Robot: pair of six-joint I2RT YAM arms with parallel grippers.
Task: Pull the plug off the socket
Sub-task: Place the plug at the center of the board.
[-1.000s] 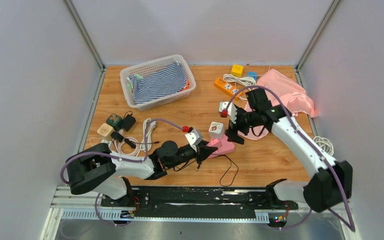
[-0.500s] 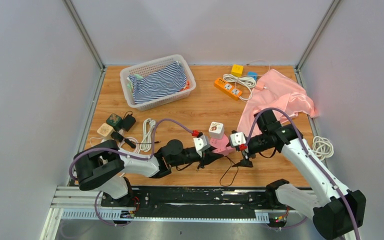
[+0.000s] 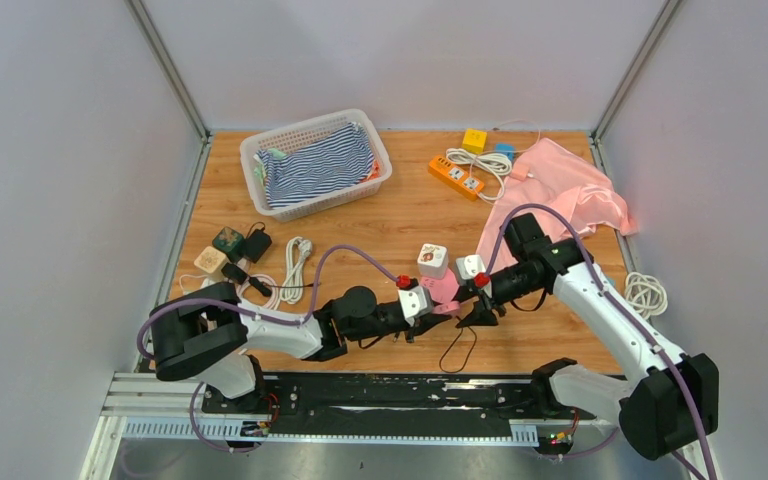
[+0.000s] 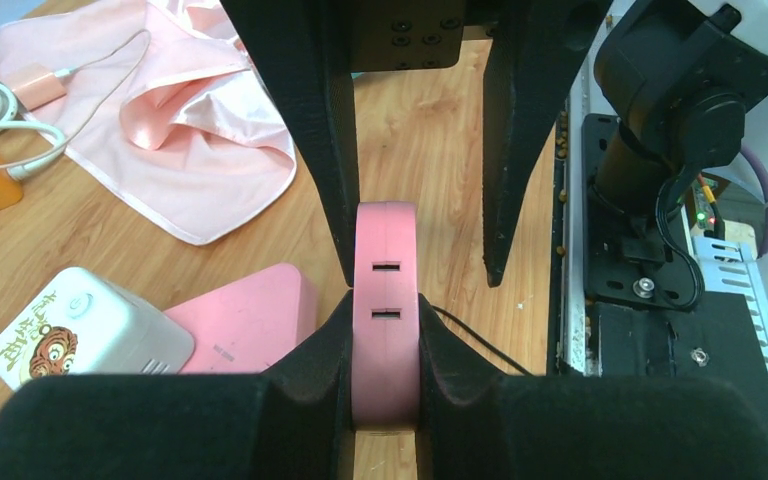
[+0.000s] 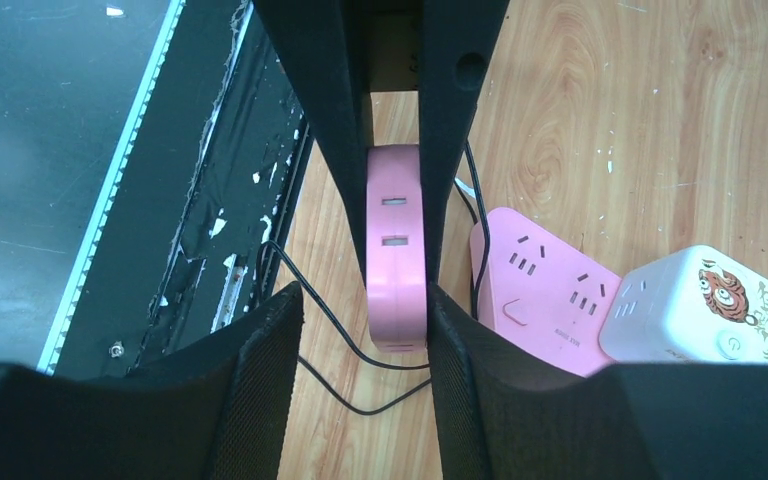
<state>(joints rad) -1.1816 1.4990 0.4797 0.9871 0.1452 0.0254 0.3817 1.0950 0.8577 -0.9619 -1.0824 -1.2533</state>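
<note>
A narrow pink socket block [image 4: 385, 300] is held in the air above the wooden table. My left gripper [image 4: 385, 312] is shut on its near end. In the right wrist view the same block [image 5: 397, 260] runs away from me, and my right gripper [image 5: 365, 300] straddles its other end. The right finger touches it and the left finger stands off with a gap, so the jaws are open. A black cable [image 5: 360, 345] loops out from beside the block. The plug itself is hidden. In the top view both grippers meet near the front middle [image 3: 457, 312].
A flat pink power strip [image 5: 545, 290] and a white cube socket [image 5: 705, 305] lie right beside the held block. Farther off are a pink cloth [image 3: 560, 185], an orange strip [image 3: 457, 177], a basket [image 3: 260, 150] of striped cloth, chargers [image 3: 245, 255] and a white cable coil [image 3: 645, 295].
My right arm swung from the back of the table down to the pink block and its jaws narrowed around it. My left gripper stayed shut and edged toward the front.
</note>
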